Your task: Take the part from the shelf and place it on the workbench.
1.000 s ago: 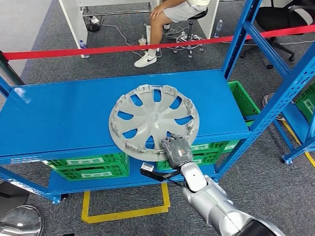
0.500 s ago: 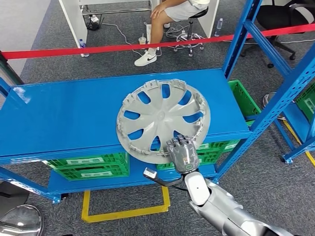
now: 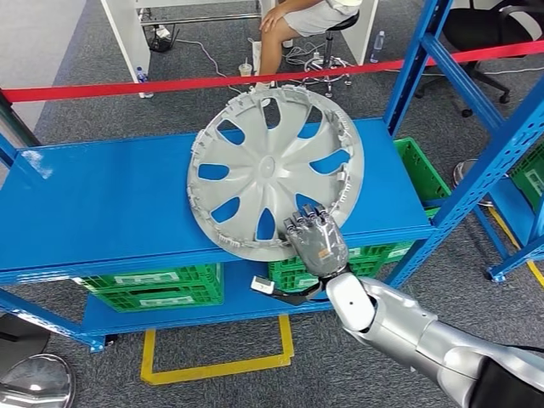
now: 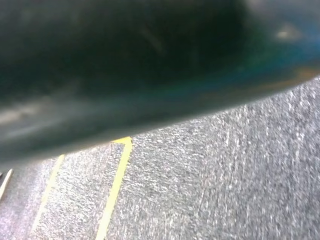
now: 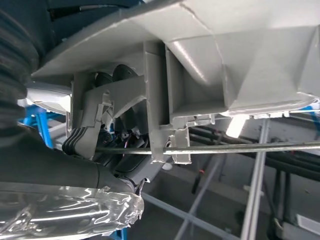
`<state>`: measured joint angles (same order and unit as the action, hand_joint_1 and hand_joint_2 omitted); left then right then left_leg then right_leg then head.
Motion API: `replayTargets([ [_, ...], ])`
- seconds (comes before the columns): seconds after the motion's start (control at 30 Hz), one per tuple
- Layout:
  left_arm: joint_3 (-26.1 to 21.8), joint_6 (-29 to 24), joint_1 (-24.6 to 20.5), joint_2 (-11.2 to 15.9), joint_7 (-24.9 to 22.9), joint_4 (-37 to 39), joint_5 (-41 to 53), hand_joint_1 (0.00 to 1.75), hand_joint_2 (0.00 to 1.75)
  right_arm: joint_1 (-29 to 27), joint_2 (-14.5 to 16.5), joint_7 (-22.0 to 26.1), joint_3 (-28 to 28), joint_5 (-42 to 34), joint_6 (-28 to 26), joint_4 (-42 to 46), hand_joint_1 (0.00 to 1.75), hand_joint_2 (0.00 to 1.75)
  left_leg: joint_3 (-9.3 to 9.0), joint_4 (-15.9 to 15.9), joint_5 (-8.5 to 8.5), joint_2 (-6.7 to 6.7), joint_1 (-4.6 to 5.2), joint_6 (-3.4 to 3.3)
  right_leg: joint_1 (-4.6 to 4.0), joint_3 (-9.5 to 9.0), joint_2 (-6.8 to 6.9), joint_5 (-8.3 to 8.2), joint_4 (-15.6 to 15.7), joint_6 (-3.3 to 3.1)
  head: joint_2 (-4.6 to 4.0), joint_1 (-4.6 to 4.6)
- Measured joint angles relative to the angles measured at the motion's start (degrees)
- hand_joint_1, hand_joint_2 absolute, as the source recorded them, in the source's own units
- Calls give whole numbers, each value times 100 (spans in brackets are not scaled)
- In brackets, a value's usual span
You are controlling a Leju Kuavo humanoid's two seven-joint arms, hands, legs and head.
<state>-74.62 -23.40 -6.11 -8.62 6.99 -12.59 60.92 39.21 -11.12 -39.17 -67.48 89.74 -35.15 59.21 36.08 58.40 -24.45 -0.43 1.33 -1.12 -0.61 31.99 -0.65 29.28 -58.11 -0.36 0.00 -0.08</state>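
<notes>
Right hand clamped on near rim of tilted hubcap, above blue shelf

The head camera looks forward and down over the blue shelf. The left wrist camera points at grey carpet with yellow tape. The right wrist camera sits hard beneath the hubcap, shared with the head view.

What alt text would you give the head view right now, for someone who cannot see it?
The robot's right hand grips the near rim of a round silver-grey plastic hubcap, tilting it up over the blue metal shelf. Green plastic crates sit on the level below, and a red barrier tape crosses behind, with a seated person beyond it.
</notes>
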Motion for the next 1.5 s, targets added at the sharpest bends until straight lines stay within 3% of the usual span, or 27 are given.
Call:
replayTargets([
  [0.07,0,-68,-2,-5,-19,0,1,0,175,13,-11,0,-79,2,-5,39,175,175,0,0,0,-1,0,0,0,0,3,0,0,0,0,-1],
  [0.6,-9,-41,-13,-34,3,0,-40,0,175,-39,-11,-1,-423,1,-48,53,175,175,1,0,0,-1,0,0,0,1,2,0,0,0,0,-1],
  [0.73,-10,-17,-13,-37,3,-1,-43,0,0,-40,-11,0,-431,1,-61,48,175,175,1,0,0,-1,0,0,0,0,2,0,0,0,0,1],
  [1.5,-14,58,-13,-36,12,0,-74,0,0,-122,-9,0,-558,1,-168,-95,175,175,2,0,0,-1,0,0,0,-1,3,0,0,0,0,-1],
])
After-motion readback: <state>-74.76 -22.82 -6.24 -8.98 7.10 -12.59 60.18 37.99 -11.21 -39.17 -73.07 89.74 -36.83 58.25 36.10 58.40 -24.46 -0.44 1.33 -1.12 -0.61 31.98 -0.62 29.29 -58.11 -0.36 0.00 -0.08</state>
